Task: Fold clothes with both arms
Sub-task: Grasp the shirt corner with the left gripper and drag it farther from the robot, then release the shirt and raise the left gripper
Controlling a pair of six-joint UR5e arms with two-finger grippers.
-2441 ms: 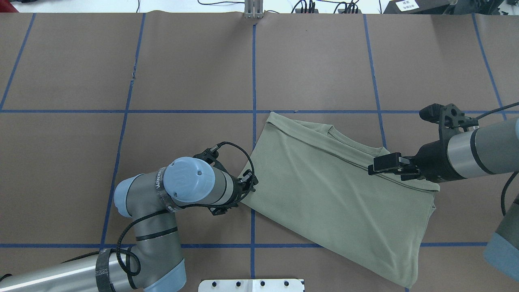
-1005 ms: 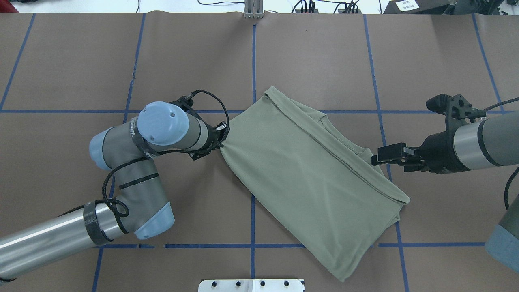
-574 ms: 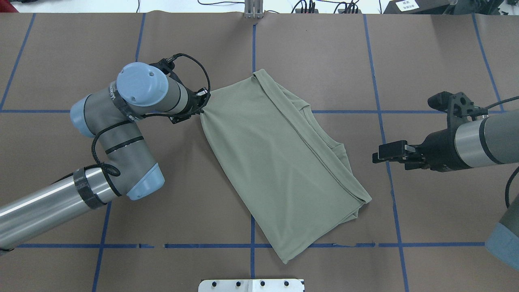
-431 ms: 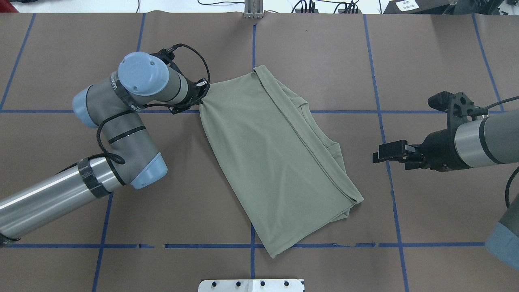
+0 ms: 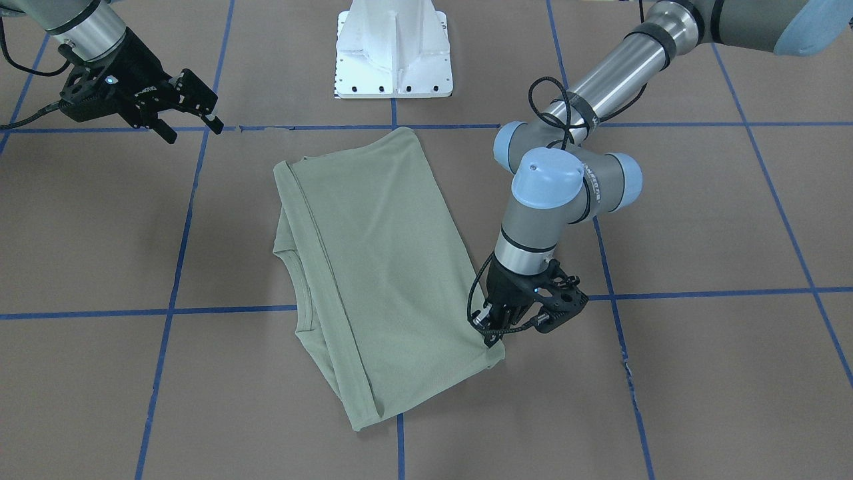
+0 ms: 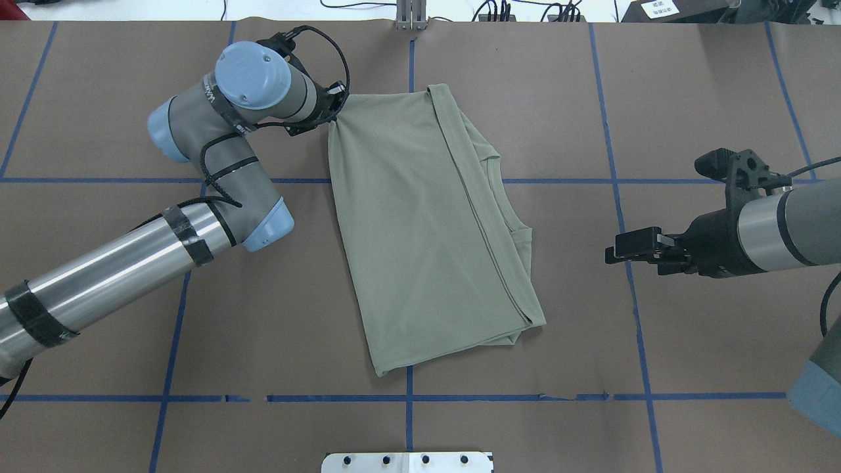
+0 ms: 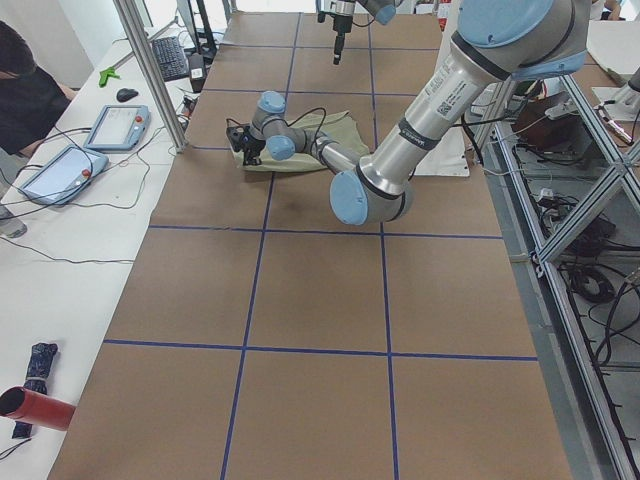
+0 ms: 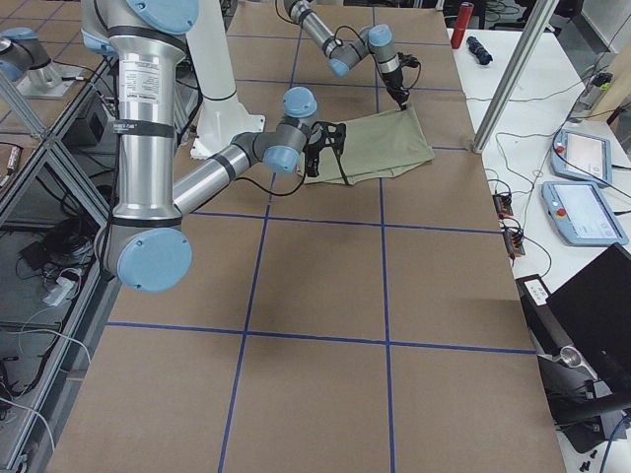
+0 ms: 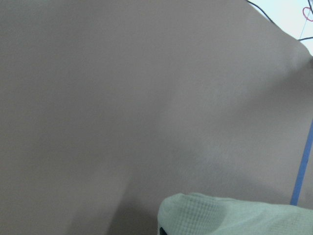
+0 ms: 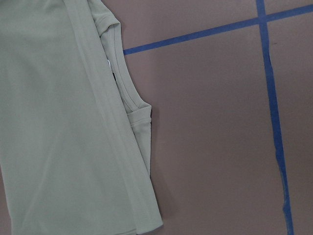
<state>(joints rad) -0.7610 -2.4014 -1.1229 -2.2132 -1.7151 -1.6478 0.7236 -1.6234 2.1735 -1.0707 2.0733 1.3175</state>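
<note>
One pale sage-green knit shirt (image 6: 427, 223) is lying folded on the brown paper-covered table (image 6: 295, 328), probably light and limp, best gripped at corners. The left black two-finger gripper (image 5: 492, 333) is pinching its far corner, while the right gripper (image 5: 193, 130) is hovering spread, well apart.

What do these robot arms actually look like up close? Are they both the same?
Yes. The left arm and right arm are silver-grey tubes with light blue joint caps and trailing black cables. The left gripper and right gripper are black, each with two fingers.

Bright, even light (left wrist view blurry).
</note>
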